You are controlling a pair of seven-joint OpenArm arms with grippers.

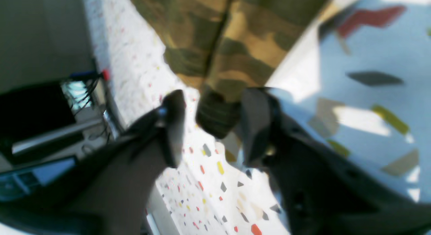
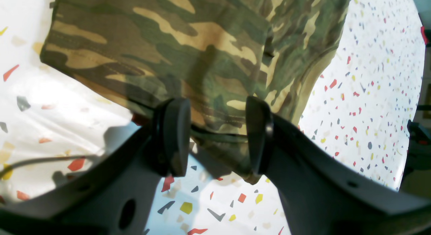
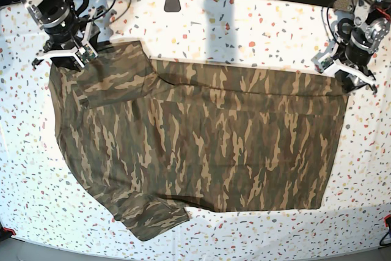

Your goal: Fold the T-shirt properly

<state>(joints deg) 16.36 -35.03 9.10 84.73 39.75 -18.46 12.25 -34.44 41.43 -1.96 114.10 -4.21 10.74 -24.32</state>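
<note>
The camouflage T-shirt [image 3: 201, 139] lies spread flat on the speckled table, with one sleeve at the near left. My left gripper [image 3: 345, 70] is at the shirt's far right corner. In the left wrist view a corner of the shirt [image 1: 215, 117] sits between the fingers of that gripper [image 1: 213, 127]; the jaws stand apart, with a gap on one side. My right gripper [image 3: 64, 58] is at the far left corner. Its fingers [image 2: 173, 137] straddle the shirt's edge [image 2: 219, 127], and this gripper [image 2: 215, 137] is partly open.
The white terrazzo table [image 3: 244, 29] extends all around the shirt. A black fixture [image 3: 172, 1] and cables sit at the back edge. Beyond the table edge, dark equipment [image 1: 40, 127] shows in the left wrist view.
</note>
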